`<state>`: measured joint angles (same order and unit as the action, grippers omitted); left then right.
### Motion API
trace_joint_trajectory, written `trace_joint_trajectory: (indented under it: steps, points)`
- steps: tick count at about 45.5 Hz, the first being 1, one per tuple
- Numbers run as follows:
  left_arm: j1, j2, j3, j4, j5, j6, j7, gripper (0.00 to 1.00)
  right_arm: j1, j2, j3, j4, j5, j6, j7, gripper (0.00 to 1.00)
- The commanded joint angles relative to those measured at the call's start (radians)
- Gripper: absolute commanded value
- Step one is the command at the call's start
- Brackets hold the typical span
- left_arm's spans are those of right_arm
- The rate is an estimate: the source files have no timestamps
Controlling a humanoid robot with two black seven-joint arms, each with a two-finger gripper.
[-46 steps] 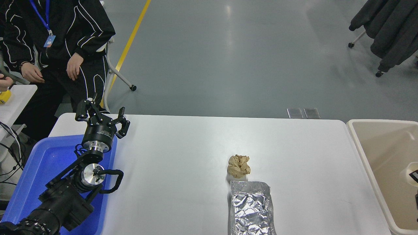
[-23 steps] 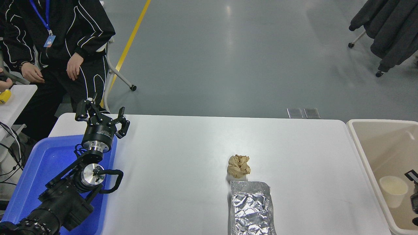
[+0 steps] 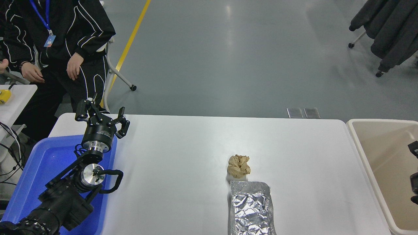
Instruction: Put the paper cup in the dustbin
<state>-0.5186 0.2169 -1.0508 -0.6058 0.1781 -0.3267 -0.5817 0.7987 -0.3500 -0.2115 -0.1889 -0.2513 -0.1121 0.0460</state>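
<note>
The paper cup does not show anywhere in the head view. The beige dustbin [image 3: 365, 153] stands off the table's right end, and the part of its tan inside that I can see is bare. My right gripper [image 3: 414, 168] pokes in at the right edge above the bin. Only two black finger parts show, standing well apart with nothing between them. My left gripper [image 3: 101, 116] is parked open above the far corner of the blue tray, holding nothing.
A crumpled brown paper ball [image 3: 239, 166] and a silver foil tray [image 3: 251, 209] lie mid-table towards the front. A blue plastic tray [image 3: 42, 163] sits under the left arm. A seated person [image 3: 55, 39] is at the far left. Coats hang on a rack [image 3: 388, 26] at the top right.
One second ago the cup was at my right gripper over the bin. Half a second ago it lay loose inside the bin. Now it is out of sight, and the gripper parts sit higher and wider apart.
</note>
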Motion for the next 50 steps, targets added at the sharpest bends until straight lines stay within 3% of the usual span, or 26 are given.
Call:
trace_joint_trajectory:
  steps: [1,14,24,37,44,50]
  points:
    - [0.000,-0.001,0.000,0.000,0.000,0.000,0.000,1.00,0.210,-0.061,0.096,0.043,0.032,0.038,0.008,1.00]
    - [0.000,-0.001,0.000,0.000,0.000,0.000,0.000,1.00,0.453,-0.121,0.257,0.178,0.033,0.048,0.008,1.00]
    - [0.000,0.001,0.000,0.000,0.000,0.000,0.000,1.00,0.496,-0.181,0.444,0.394,0.066,0.051,0.008,1.00]
    - [0.000,-0.001,0.000,0.000,0.000,0.000,-0.001,1.00,0.367,-0.201,0.857,0.736,0.052,0.063,0.047,1.00]
    - [0.000,-0.001,0.000,0.000,0.000,0.000,0.000,1.00,0.258,-0.143,0.974,0.818,0.047,0.101,0.159,1.00]
    - [0.000,0.001,0.000,0.000,0.000,0.000,0.000,1.00,0.160,-0.093,0.966,0.821,0.043,0.103,0.328,1.00]
